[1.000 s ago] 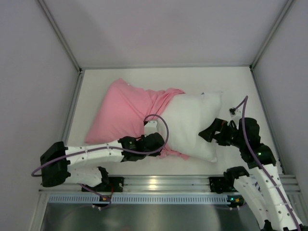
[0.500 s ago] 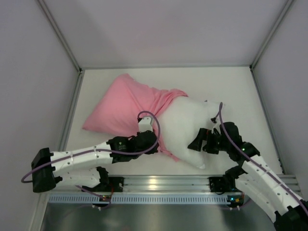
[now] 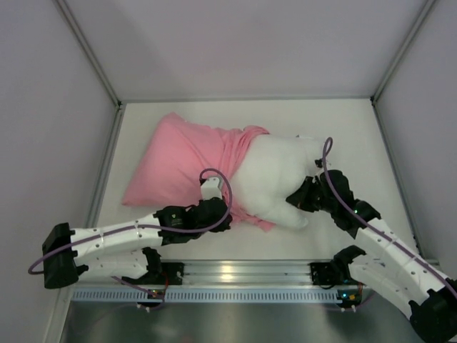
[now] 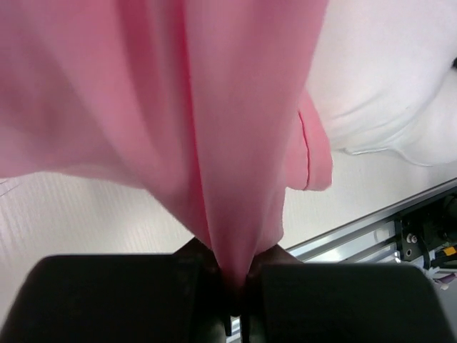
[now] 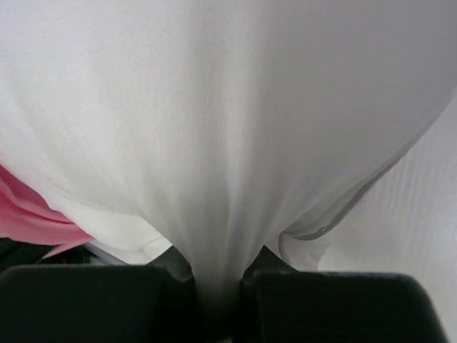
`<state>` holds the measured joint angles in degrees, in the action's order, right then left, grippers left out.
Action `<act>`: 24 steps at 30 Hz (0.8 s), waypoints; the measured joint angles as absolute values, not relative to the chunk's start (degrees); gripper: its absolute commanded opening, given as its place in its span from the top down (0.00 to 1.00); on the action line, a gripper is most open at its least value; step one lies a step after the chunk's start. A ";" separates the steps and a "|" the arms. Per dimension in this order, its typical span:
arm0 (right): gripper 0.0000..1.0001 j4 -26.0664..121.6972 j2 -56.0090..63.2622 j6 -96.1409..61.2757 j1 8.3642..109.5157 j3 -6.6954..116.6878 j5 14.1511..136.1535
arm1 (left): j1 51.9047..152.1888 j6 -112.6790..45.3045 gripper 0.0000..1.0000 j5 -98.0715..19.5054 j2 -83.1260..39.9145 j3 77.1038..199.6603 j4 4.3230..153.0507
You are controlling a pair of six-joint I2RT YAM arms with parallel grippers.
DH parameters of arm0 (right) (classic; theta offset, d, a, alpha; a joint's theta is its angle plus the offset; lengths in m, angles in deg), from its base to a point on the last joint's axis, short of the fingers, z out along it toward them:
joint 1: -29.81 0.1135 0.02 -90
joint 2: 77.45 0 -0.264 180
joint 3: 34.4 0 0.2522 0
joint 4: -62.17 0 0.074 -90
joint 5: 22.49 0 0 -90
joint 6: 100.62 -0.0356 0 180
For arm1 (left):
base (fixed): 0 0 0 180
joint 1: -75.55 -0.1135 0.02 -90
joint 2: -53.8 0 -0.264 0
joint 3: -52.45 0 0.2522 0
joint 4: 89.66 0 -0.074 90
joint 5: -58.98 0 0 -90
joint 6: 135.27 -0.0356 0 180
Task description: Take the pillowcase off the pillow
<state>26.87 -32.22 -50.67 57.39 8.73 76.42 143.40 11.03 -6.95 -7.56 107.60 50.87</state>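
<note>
The pink pillowcase point(image 3: 184, 158) covers the left half of the white pillow point(image 3: 275, 179), whose right half lies bare on the table. My left gripper point(image 3: 216, 211) is shut on the pillowcase's open edge at its near side; the left wrist view shows pink cloth point(image 4: 214, 136) drawn tight into the jaws, with my gripper point(image 4: 235, 286) pinching it. My right gripper point(image 3: 298, 198) is shut on the pillow's white fabric at its right side. In the right wrist view that fabric point(image 5: 214, 128) gathers into folds that run down between the jaws of the gripper point(image 5: 218, 289).
White walls close the table at left point(image 3: 107, 157), right point(image 3: 389, 150) and back. A metal rail point(image 3: 235, 271) with both arm bases runs along the near edge. Bare tabletop point(image 3: 357, 136) lies to the right of the pillow.
My right gripper moved left onto the pillow and shut on its white fabric. The pillow's bare end bunched up and shifted left. The left gripper kept its hold on the pink cloth.
</note>
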 measured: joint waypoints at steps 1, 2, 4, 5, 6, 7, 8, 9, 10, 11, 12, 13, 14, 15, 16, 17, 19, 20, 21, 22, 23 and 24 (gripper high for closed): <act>1.00 25.73 -32.64 -50.47 57.06 10.13 74.69 | 143.40 11.44 1.00 -6.88 -6.45 107.18 50.50; 1.00 24.55 -33.01 -50.08 56.64 11.77 73.16 | 143.40 11.86 1.00 -6.57 -5.33 107.05 49.84; 1.00 22.17 -33.49 -48.99 55.16 15.57 70.80 | 143.40 13.06 1.00 -5.61 -2.75 107.03 48.25; 1.00 20.90 -33.49 -48.22 53.74 17.88 69.95 | 143.40 13.47 1.00 -5.18 -1.33 107.03 47.37; 1.00 19.72 -33.42 -47.59 52.25 20.05 69.12 | 143.40 14.24 1.00 -4.52 0.48 107.03 46.37; 1.00 18.50 -33.14 -46.74 50.35 22.15 68.59 | 143.40 14.92 1.00 -3.93 2.36 107.03 45.40; 1.00 17.67 -32.72 -45.91 47.72 24.29 68.27 | 143.40 15.72 1.00 -3.34 4.37 107.03 44.68; 1.00 17.01 -32.24 -45.23 45.34 25.80 68.24 | 143.40 16.45 1.00 -3.01 6.45 107.01 43.98; 1.00 16.66 -31.72 -44.68 43.00 26.87 68.42 | 143.40 17.08 1.00 -2.79 8.68 106.99 43.37; 1.00 16.25 -30.80 -44.20 39.75 27.63 69.99 | 143.42 17.67 1.00 -2.79 11.19 106.83 42.96; 1.00 16.03 -29.64 -44.05 36.14 28.05 72.18 | 143.47 18.11 1.00 -2.82 13.66 106.68 42.45; 1.00 15.92 -28.55 -44.03 32.73 28.16 74.45 | 143.51 18.39 1.00 -2.90 15.36 106.48 42.21; 1.00 15.99 -27.13 -44.09 29.10 28.18 76.96 | 143.58 18.76 1.00 -3.19 17.09 106.24 41.93; 1.00 15.94 -25.51 -44.16 26.15 28.18 78.95 | 143.62 19.00 1.00 -3.80 18.10 106.05 41.80; 1.00 15.90 -23.81 -44.18 24.38 28.18 80.46 | 143.75 19.07 1.00 -4.74 18.34 105.98 41.84; 1.00 15.88 -22.39 -44.20 23.14 28.18 81.55 | 143.93 18.72 1.00 -5.74 17.86 105.96 41.95; 1.00 16.23 -20.64 -44.11 21.89 28.31 82.60 | 143.90 17.34 0.90 -7.25 15.39 105.98 42.61; 1.00 16.18 -20.18 -44.00 21.52 28.55 82.54 | 143.88 16.36 0.78 -8.06 13.33 106.05 43.17; 1.00 16.20 -19.48 -43.72 21.06 29.12 82.21 | 143.88 14.92 0.63 -9.18 9.97 106.68 43.07; 1.00 16.44 -19.02 -43.50 20.69 29.71 81.66 | 143.88 14.28 0.35 -9.81 7.74 107.27 43.15; 1.00 17.01 -18.45 -43.13 20.10 30.32 80.88 | 143.93 12.99 0.29 -10.66 4.70 107.95 43.22; 1.00 17.34 -18.23 -42.91 19.66 30.74 80.48 | 144.15 12.36 0.24 -11.51 1.68 108.65 43.44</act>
<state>17.34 -18.23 -42.91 19.66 30.74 80.48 144.15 12.36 -11.51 1.68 108.65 43.44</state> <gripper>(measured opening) 0.042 0.641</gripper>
